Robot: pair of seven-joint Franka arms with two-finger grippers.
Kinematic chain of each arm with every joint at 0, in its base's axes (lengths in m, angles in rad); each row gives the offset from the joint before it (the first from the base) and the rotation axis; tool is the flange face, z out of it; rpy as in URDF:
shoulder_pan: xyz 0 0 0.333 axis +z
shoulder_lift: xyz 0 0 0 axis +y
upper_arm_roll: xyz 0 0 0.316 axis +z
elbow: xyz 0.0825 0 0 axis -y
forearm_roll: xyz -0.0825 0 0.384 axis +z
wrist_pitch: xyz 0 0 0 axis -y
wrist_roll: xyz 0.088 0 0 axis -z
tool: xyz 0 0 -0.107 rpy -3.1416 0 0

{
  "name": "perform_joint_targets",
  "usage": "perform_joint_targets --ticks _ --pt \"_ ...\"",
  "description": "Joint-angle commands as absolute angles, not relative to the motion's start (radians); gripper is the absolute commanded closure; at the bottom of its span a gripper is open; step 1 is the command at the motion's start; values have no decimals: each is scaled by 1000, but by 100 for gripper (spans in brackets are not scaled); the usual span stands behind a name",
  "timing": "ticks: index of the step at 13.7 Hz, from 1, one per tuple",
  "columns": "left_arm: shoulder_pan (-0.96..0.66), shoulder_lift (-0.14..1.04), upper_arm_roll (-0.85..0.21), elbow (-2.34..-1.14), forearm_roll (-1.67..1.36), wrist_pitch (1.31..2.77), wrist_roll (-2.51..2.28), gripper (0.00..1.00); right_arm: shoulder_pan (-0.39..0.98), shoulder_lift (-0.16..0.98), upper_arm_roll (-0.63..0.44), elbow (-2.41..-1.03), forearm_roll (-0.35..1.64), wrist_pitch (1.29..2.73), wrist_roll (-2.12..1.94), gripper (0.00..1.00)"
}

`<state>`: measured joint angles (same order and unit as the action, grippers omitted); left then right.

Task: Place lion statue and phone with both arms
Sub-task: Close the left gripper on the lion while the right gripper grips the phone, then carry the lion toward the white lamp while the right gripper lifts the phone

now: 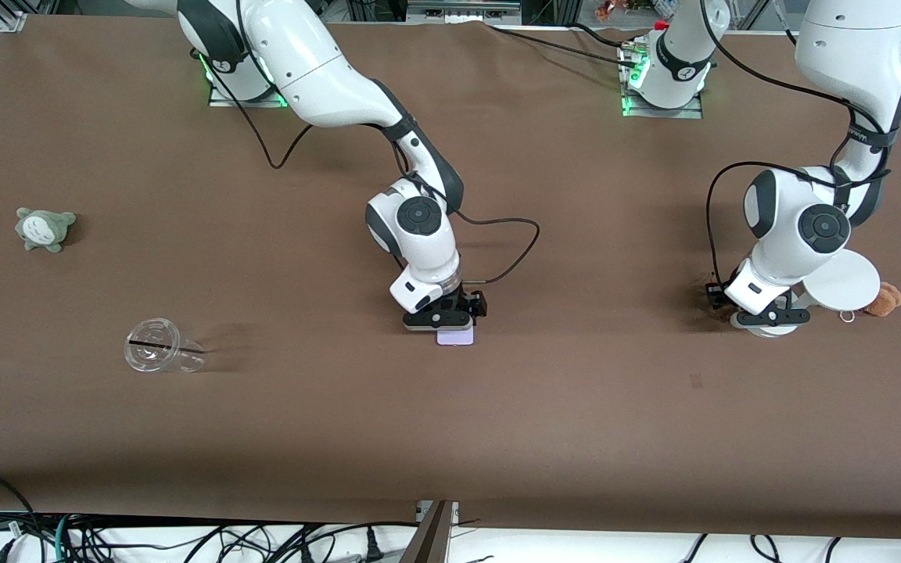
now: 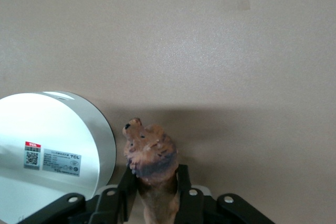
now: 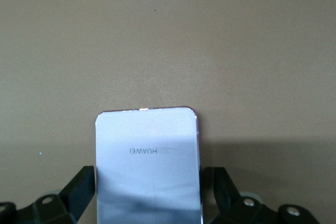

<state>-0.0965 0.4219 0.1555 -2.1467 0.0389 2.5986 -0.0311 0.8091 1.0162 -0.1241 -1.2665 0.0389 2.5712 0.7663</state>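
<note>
My left gripper (image 1: 767, 317) is low at the table, at the left arm's end, beside the white stand. In the left wrist view the gripper (image 2: 153, 184) is shut on the reddish-brown lion statue (image 2: 150, 153), whose head sticks out past the fingertips. The front view mostly hides the lion under the hand. My right gripper (image 1: 441, 319) is low at the table's middle over the pale lavender phone (image 1: 454, 338). In the right wrist view the gripper (image 3: 148, 184) is open with a finger beside each long edge of the phone (image 3: 148, 161), which lies flat at the cloth.
A white round-based stand with a disc (image 1: 841, 281) stands right beside my left gripper, also in the left wrist view (image 2: 52, 145). A tan plush (image 1: 884, 299) lies beside it. A clear cup (image 1: 159, 346) lies on its side and a grey-green plush (image 1: 44, 228) sits toward the right arm's end.
</note>
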Motion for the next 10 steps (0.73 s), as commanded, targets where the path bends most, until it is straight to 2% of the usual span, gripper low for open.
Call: perform_joint_targets --ticks 1,2,5,6,10 --pt "-90 413 149 -2123 15 2591 0 0 833 1051 -133 -1246 3 2572 804 3" --pt "-92 405 143 -2102 15 2554 -6 0 833 1052 -133 -1246 2 2572 802 6" --pt "-101 396 123 -1950 15 2328 -20 0 831 1046 -143 -1246 0 2571 792 29" --pt "-107 396 112 -1916 15 2285 -49 0 827 1043 -147 -1246 0 2569 784 33" --pt "-107 371 63 -1847 28 2215 -150 0 779 981 -147 -1255 6 2493 744 35"
